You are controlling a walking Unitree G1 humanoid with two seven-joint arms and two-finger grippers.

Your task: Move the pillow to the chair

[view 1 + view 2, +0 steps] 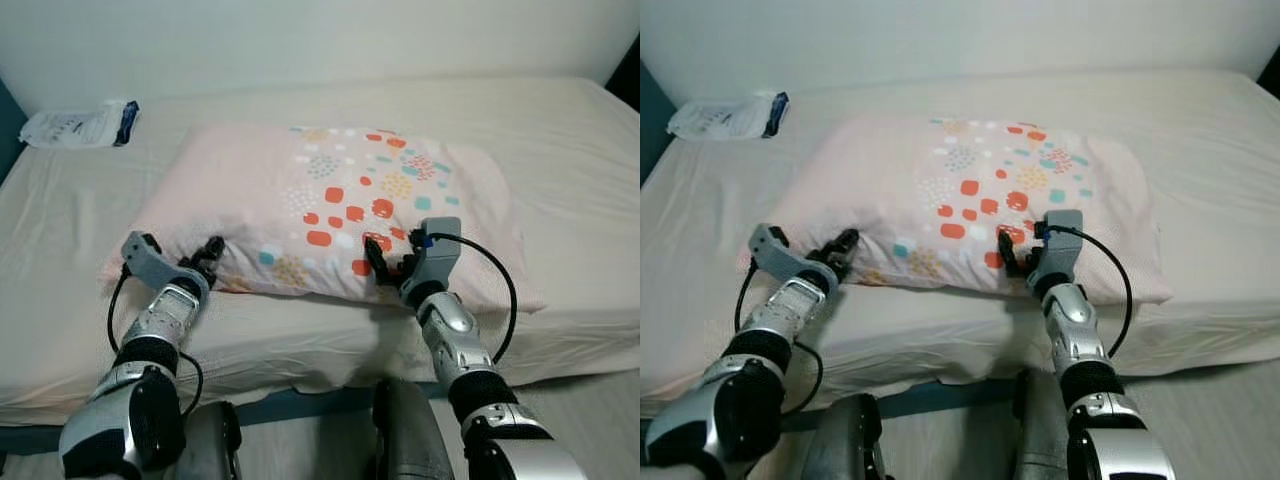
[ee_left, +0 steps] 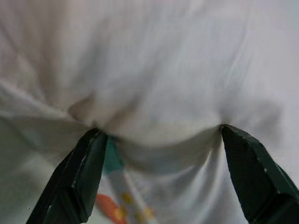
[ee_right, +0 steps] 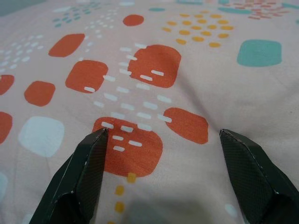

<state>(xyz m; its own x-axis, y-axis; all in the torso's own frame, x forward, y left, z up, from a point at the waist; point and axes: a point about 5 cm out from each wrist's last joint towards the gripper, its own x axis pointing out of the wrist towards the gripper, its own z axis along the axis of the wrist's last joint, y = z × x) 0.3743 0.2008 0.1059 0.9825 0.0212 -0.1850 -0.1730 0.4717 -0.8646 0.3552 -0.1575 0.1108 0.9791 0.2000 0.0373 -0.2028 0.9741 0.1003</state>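
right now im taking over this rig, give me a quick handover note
Left pincer: open, fingers pressed into the near left edge of the pillow, fabric bunched between them.
Right pincer: open, fingers resting on the pillow's near edge, on the patterned part.
The pillow lies flat on the bed; a white packet sits at the far left corner.
Done: both pincers in place at the pillow.
Left: close, lift, carry to the chair.

One pillow, one bed, one white packet, two grippers: left, right.
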